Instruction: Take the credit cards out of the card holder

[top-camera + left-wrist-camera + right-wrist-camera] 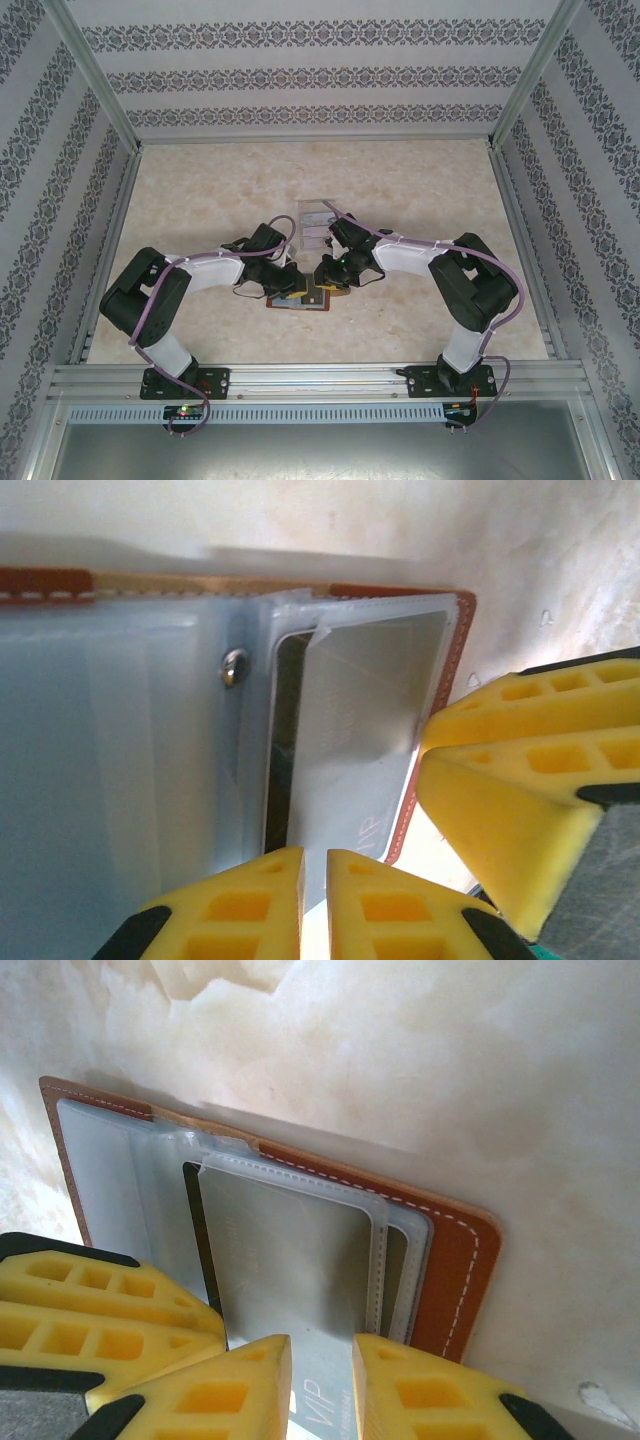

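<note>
Locate the card holder (462, 1260) lying open and flat on the table (400, 1050), between the two arms in the near half. Note one black credit card (290, 1260), marked VIP, seated inside a clear sleeve (378, 1250) on the leaf beside the right gripper (320, 1355); treat as not yet extracted. Regard the dark strip (281, 740) alongside as a possible second card, not confirmable. On the right gripper, read jaws a little apart, tips down at the near end of that card, no clamp evident. On the left gripper (314, 865), read jaws closed to a thin slit, tips at the near edge of the card holder, apparently pinning it. Observe pale shapes in the clear box (314, 222) just beyond; contents unidentifiable. Rate the task as under way, with at least one card remaining.
</note>
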